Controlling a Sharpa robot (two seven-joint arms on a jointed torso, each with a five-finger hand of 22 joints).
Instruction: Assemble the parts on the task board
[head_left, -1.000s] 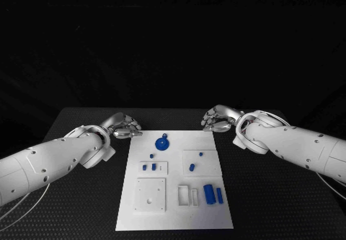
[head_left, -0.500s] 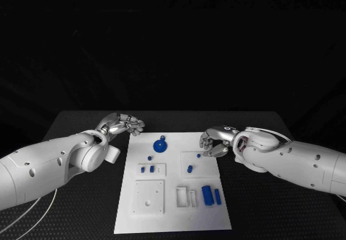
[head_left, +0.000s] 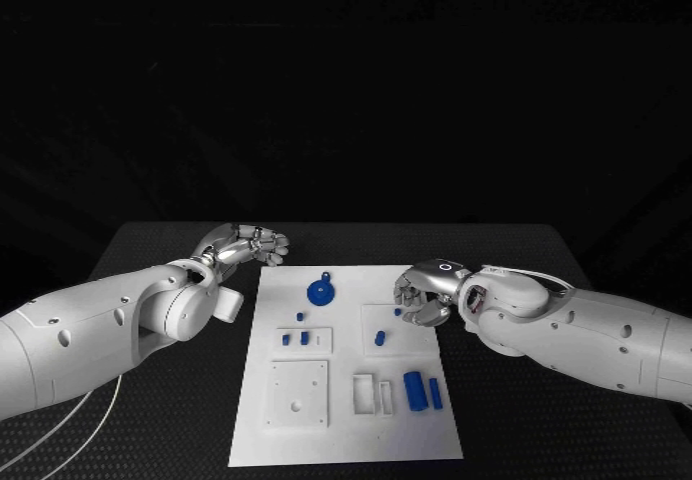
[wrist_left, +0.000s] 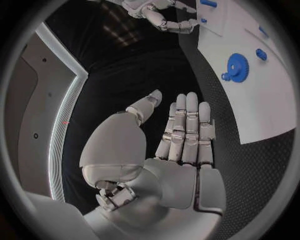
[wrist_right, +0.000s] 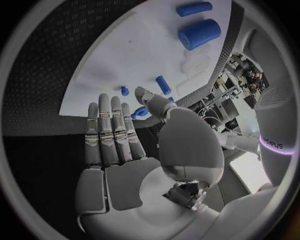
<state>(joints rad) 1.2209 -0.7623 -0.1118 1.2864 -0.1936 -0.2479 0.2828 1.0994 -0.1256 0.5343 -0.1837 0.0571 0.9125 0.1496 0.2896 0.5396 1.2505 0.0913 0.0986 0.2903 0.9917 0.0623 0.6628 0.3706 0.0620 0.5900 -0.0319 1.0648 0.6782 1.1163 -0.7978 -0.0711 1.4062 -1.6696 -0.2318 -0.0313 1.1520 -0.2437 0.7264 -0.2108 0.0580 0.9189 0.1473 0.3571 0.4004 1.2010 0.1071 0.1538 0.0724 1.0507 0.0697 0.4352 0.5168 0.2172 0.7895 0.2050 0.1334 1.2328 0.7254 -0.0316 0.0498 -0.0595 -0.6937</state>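
The white task board lies in the middle of the table. At its far end lies a blue gear, also seen in the left wrist view. Small blue pegs stand mid-board. A blue cylinder and a thin blue bar lie near the front right; the right wrist view shows the cylinder too. My left hand hovers off the board's far left corner, fingers straight, holding nothing. My right hand hangs at the board's right edge, fingers extended and empty.
Raised white blocks with holes and slots sit on the board, a square one at front left. Bare black table surrounds the board on both sides.
My right hand has come from behind the board's far right corner to its right edge beside the small pegs. The left hand has risen a little.
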